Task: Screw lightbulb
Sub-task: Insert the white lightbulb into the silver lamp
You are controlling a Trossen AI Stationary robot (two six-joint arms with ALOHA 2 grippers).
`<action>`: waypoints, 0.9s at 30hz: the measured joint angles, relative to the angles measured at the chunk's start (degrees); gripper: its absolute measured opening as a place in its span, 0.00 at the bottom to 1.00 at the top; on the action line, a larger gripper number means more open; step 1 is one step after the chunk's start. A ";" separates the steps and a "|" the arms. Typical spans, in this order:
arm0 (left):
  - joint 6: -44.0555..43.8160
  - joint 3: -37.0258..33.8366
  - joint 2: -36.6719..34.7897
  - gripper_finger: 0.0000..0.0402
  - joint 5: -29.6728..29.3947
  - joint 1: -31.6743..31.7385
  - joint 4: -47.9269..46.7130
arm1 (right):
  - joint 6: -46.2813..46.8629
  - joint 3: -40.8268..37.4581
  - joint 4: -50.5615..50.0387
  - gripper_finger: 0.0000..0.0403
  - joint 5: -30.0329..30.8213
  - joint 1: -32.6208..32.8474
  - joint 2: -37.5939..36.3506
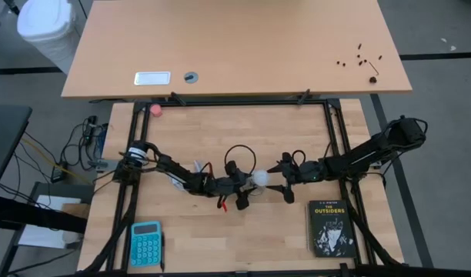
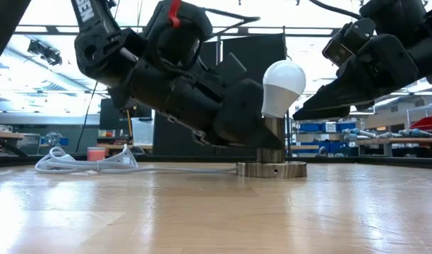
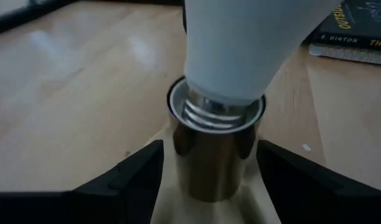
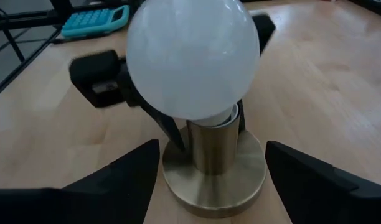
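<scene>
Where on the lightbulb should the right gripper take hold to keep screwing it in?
On the round globe of the lightbulb, coming in level from the right gripper's side. The threaded neck sits in the brass socket, which the left gripper brackets low down, so only the globe is free.

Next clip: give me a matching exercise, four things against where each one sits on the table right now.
Things:
1. lightbulb
2. calculator
3. book
4. pink ball

Places:
A. far edge, on the left arm's side
B. near corner on the right arm's side
C. standing in the metal socket mid-table
D. near corner on the left arm's side

Pairs: 1-C, 2-D, 3-B, 4-A
</scene>
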 joint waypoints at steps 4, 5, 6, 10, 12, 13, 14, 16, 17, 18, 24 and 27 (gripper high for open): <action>1.25 0.04 -2.55 0.66 -3.16 -1.31 -3.66 | 0.00 0.00 -0.04 0.73 -0.03 0.00 -0.01; 1.34 0.04 -3.31 0.66 -3.84 -1.69 -4.47 | 0.00 0.00 -0.05 0.73 -0.07 0.00 0.00; 1.38 0.04 -4.03 0.66 -4.36 -2.04 -5.11 | 0.00 0.00 -0.08 0.72 -0.07 0.00 -0.01; 1.38 0.07 -5.91 0.66 -4.91 -3.54 -7.10 | 0.24 0.00 -0.06 0.71 -0.18 0.35 -0.01; 1.38 0.07 -6.82 0.66 -5.80 -4.26 -7.86 | 0.49 0.00 -0.04 0.70 -0.17 0.63 -0.01; 1.47 0.07 -7.38 0.66 -6.84 -4.59 -8.62 | 0.64 0.00 0.08 0.70 -0.04 0.83 -0.01; 1.64 0.08 -7.82 0.66 -7.99 -4.87 -9.24 | 0.66 0.00 0.32 0.69 0.02 1.07 -0.01; 2.24 0.11 -8.69 0.66 -10.59 -5.41 -11.67 | 0.68 0.03 1.59 0.68 0.02 1.43 -0.01; 2.51 0.09 -8.75 0.66 -11.78 -5.56 -11.97 | 0.70 0.27 1.74 0.68 0.02 1.53 -0.01; 2.53 0.09 -8.90 0.66 -12.85 -5.77 -11.89 | 0.73 0.58 1.59 0.67 0.02 1.62 -0.01; 2.53 0.07 -9.30 0.66 -15.22 -5.83 -10.63 | 1.26 1.44 0.86 0.64 1.19 1.75 -0.01; 2.70 0.08 -9.30 0.66 -15.76 -5.79 -9.32 | 1.22 1.46 -0.11 0.63 2.17 1.73 -0.01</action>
